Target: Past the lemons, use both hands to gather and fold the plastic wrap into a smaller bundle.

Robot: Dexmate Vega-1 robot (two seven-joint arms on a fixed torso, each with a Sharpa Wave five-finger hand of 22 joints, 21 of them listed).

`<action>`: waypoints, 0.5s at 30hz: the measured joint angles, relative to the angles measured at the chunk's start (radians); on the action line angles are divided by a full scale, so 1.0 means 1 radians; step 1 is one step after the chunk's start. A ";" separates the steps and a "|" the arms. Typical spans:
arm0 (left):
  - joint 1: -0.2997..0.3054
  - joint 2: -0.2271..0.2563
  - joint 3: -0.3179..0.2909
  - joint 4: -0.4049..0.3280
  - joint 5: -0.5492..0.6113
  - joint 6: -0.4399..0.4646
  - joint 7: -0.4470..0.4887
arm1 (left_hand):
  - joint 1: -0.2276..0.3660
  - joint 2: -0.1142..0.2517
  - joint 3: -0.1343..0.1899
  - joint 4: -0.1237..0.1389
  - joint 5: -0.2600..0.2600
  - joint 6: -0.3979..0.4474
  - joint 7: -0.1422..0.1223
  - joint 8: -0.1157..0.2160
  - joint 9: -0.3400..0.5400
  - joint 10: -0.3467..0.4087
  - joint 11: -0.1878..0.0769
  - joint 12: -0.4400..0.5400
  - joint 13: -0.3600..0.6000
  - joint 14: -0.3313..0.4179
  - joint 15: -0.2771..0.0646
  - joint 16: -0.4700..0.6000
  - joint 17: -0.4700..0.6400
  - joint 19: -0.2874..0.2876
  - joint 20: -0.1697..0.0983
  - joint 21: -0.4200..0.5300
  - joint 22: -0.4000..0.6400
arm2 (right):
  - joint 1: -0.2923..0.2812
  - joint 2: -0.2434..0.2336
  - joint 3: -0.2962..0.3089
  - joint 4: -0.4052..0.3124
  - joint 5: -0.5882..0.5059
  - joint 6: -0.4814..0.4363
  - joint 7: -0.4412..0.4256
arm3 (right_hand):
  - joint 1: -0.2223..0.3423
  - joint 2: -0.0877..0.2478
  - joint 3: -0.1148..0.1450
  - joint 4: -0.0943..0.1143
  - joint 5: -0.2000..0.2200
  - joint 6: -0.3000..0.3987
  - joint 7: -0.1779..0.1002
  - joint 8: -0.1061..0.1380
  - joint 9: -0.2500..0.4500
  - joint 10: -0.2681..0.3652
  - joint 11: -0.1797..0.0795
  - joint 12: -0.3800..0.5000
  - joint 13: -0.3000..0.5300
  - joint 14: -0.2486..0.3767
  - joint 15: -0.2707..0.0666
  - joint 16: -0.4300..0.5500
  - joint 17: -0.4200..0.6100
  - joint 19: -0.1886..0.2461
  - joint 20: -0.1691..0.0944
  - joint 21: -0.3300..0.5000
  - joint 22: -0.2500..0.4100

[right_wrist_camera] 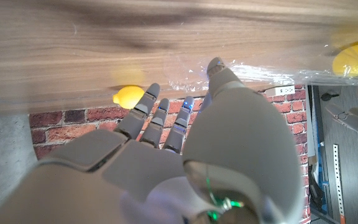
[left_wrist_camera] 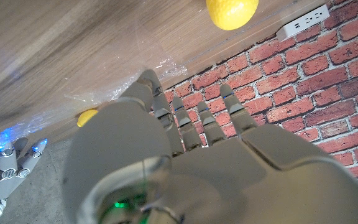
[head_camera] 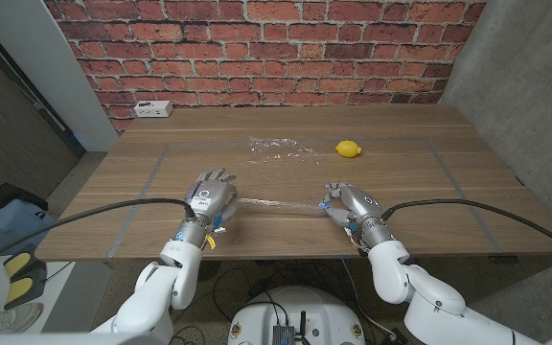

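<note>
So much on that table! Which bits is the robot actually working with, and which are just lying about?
Working with:
- plastic wrap, stretched between the two hands, with a crinkled part farther back
- left hand
- right hand
- lemon, the marker to work past

Just lying about:
- white power strip at the table's far edge
- tape lines on the wooden table

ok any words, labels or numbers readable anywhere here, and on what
None can be read.
left robot hand: a small dark mark on its back, too small to read.
power strip by the brick wall: no legible print.
lemon and plastic wrap: no label visible.
</note>
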 measured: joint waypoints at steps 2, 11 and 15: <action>0.006 0.005 -0.007 -0.008 -0.006 -0.006 0.009 | 0.001 0.001 -0.003 -0.003 0.000 0.000 0.000 0.000 0.000 0.000 0.000 0.000 0.000 -0.002 -0.002 0.000 0.000 0.000 0.000 0.000 0.000 | -0.014 0.003 0.009 -0.009 -0.008 -0.001 -0.016 | 0.000 0.000 -0.006 -0.001 0.000 0.000 0.000 0.000 0.001 0.000 0.000 0.000 0.000 0.000 0.000 0.000 0.000 0.000 0.000 0.000 0.000; 0.034 0.019 -0.039 -0.039 -0.024 -0.027 0.047 | 0.009 -0.002 -0.003 -0.003 -0.001 0.000 0.000 0.000 0.000 0.006 -0.006 0.000 0.005 -0.009 0.002 0.000 0.000 0.000 0.000 0.000 0.000 | -0.055 0.015 0.033 -0.033 -0.036 -0.015 -0.063 | 0.000 0.000 -0.006 -0.002 -0.001 0.004 0.004 0.000 0.005 0.003 -0.003 -0.005 0.000 0.000 0.000 0.000 0.000 0.000 0.000 0.000 0.000; 0.048 0.024 -0.054 -0.052 -0.031 -0.037 0.061 | 0.013 -0.006 -0.006 -0.005 0.003 0.000 0.000 0.000 0.001 0.006 -0.006 0.000 0.005 -0.009 0.002 0.000 0.000 -0.003 -0.003 0.000 0.000 | -0.071 0.019 0.043 -0.044 -0.049 -0.021 -0.080 | 0.000 0.000 -0.013 0.000 -0.001 0.007 0.000 0.001 0.005 0.003 -0.003 -0.005 0.000 0.000 0.000 0.000 0.000 0.000 0.000 0.000 0.000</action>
